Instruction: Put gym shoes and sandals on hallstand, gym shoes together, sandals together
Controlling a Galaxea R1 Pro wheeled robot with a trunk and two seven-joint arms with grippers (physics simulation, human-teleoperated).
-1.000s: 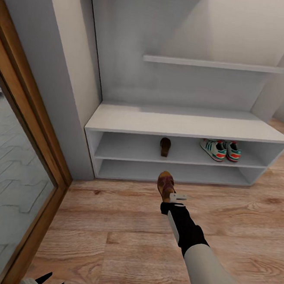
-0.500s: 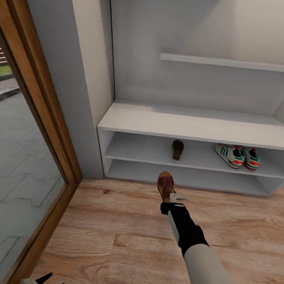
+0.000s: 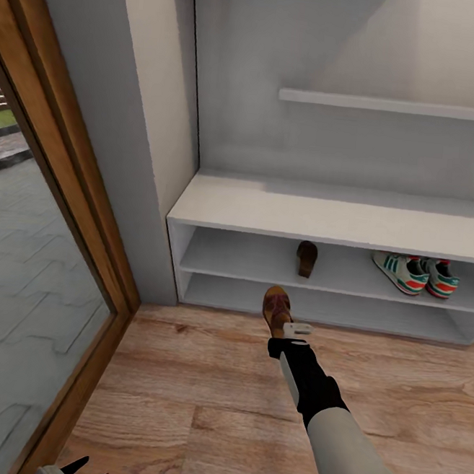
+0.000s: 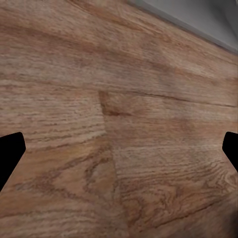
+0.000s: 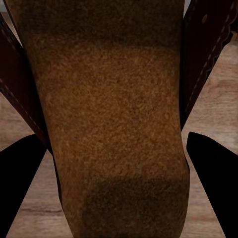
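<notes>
My right claw (image 3: 284, 327) is clamped on a sandal (image 3: 277, 307), its two fingers (image 5: 210, 173) pressing either side of the tan insole, straps showing beyond them. The shoe hangs above the floor (image 3: 201, 378), toe aimed at the rack (image 3: 340, 218). Just ahead of the claw is the rack's front edge, with the lower shelf opening straight beyond the toe. Up and slightly right of the claw, the other sandal (image 3: 307, 258) stands on the upper shelf, with bare shelf on both sides of it. Farther right on that shelf sit the two sneakers (image 3: 414, 274), side by side and well apart from the sandal. Left of the claw, the rack's end panel meets the wall (image 3: 140, 148); bare planks lie all around my arm.

My left claw (image 4: 119, 153) hangs spread wide over bare floor, holding nothing.
</notes>
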